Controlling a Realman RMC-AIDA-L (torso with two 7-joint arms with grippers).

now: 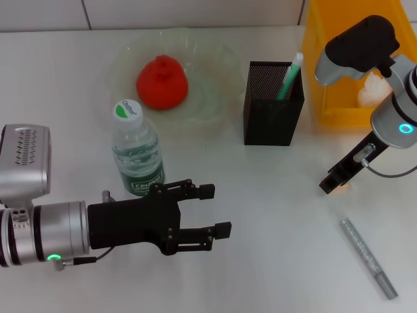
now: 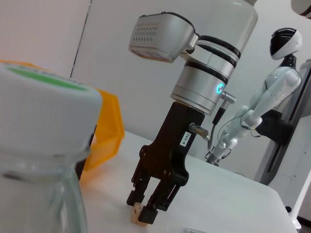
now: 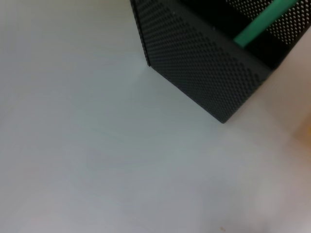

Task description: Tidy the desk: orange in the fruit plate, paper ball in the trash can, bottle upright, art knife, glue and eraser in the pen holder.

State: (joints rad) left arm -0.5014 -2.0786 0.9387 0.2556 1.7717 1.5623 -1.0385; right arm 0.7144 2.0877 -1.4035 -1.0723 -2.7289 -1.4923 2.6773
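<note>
Eraser (image 2: 138,216) between lowered right gripper (image 2: 146,209) fingertips on desk (image 1: 273,215).

1. Bottle (image 1: 137,153): green-and-white cap carries a word, looks like "Cestbon"; body label reads the same.
2. Right gripper (image 2: 144,209): white sticker, reads roughly "T03-4".

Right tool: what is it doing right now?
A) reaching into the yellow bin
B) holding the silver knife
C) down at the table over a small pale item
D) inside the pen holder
C: the right tool is lowered to the table, its tips around a small pale item.
</note>
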